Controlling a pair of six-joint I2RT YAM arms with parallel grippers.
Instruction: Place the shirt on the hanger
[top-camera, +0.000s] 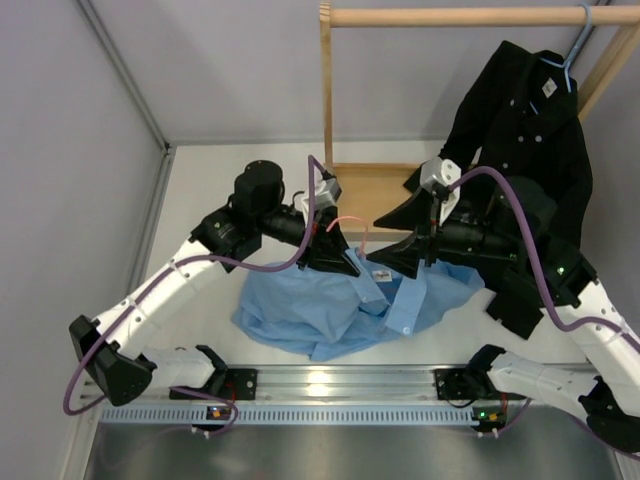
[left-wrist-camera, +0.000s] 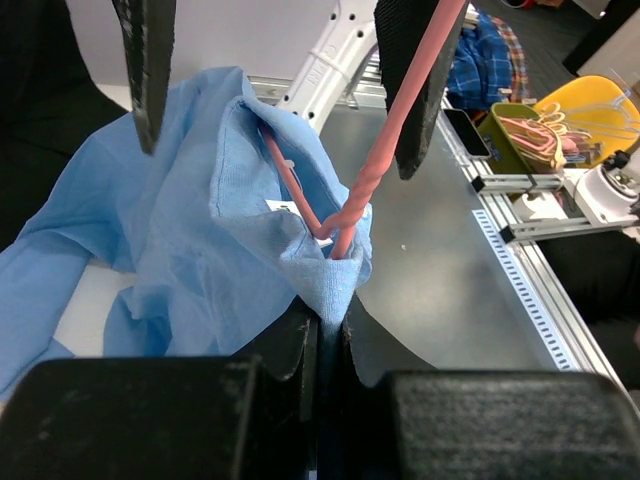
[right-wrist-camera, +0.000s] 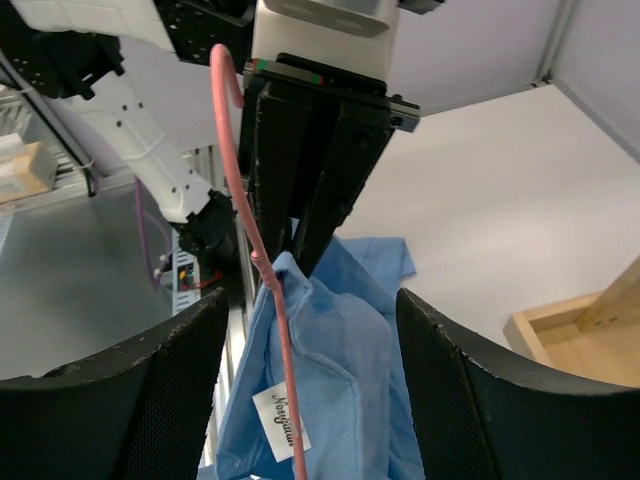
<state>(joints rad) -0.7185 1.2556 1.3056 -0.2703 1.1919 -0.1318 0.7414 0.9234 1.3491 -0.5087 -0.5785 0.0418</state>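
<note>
Left fingers are clenched on a fold of the shirt at its collar, right where the hanger neck comes up out of the cloth. Whether the wire is in the pinch too, I cannot tell. Right fingers are released, spread either side of the raised collar, touching nothing that I can see. The rest of the shirt lies heaped on the counter between the arms. The hanger's hook points up; its triangle is mostly hidden in the cloth.

Risks, my judgement:
- The thin cloth may slip from the pinch and take the hanger down with it.
- If I close the right fingers here, they may catch wire instead of collar and twist the hanger.
- Pulling cloth sideways could drag the collar off the wire shoulder.

Writing: the white neck label carries one cursive word. The initial looks like N; the rest is unreadable.
</note>
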